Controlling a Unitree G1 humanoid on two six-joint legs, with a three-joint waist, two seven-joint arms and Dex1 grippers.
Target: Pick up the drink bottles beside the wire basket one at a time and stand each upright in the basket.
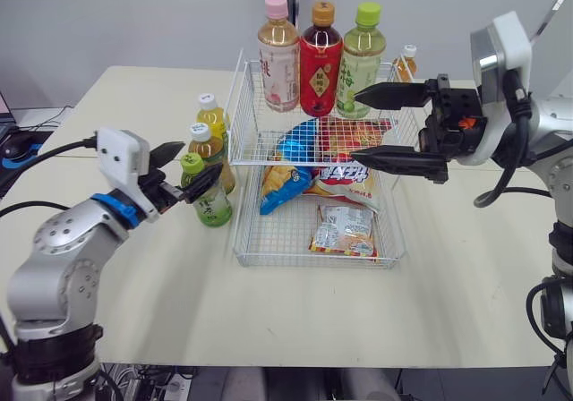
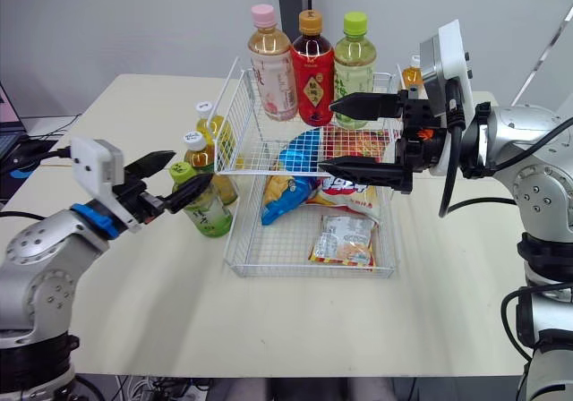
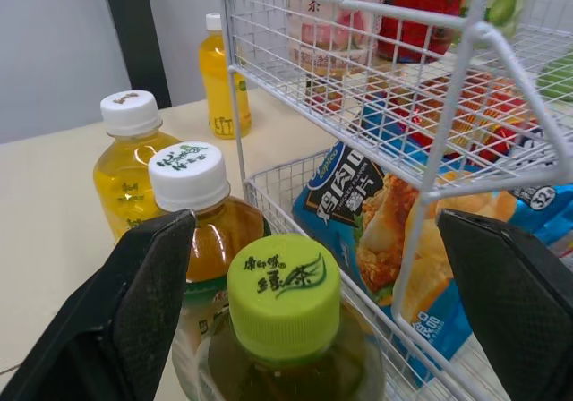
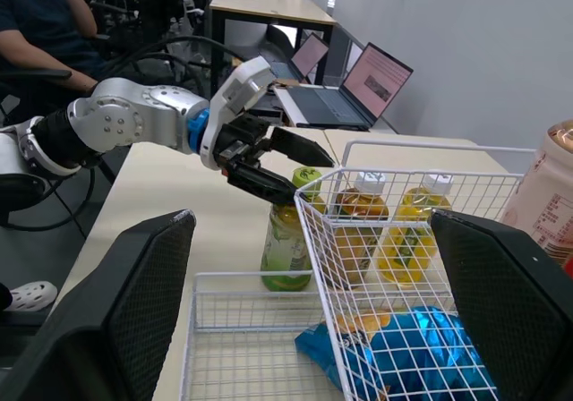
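table (image 1: 134,267): pale flat top; everything below stands or lies on it.
wire basket (image 1: 264,141): white, two tiers, at the middle of the table, with a raised shelf at the back and an open lower tray in front.
right gripper (image 1: 355,125): fingers spread wide, holding nothing. It hangs in the air at the basket's right side, level with the shelf (one finger nearer the robot than the other, tips pointing to the robot's left).
left gripper (image 1: 200,159): released. Its two fingers straddle the cap of the green tea bottle, one on each side, and the left wrist view shows a gap between each finger and the cap.
snack bags (image 1: 286,182): a blue one and others heaped in the lower tray, partly under the shelf.
small packet (image 1: 342,231): lies flat near the tray's front.
shelf bottles: three upright in a row on the shelf, namely the pink-capped bottle (image 1: 279,65), the red-labelled bottle (image 1: 320,70) and the lime-capped bottle (image 1: 361,65).
green tea bottle (image 1: 213,206): upright on the table just beside the basket's left wall, outside it; the nearest to the robot of the three bottles there.
near white-capped bottle (image 1: 215,155): yellow tea, upright, close behind the green tea bottle.
far white-capped bottle (image 1: 213,119): yellow tea, upright, next in line along the same wall.
small orange bottle (image 1: 407,61): white cap, behind the basket's far right corner.
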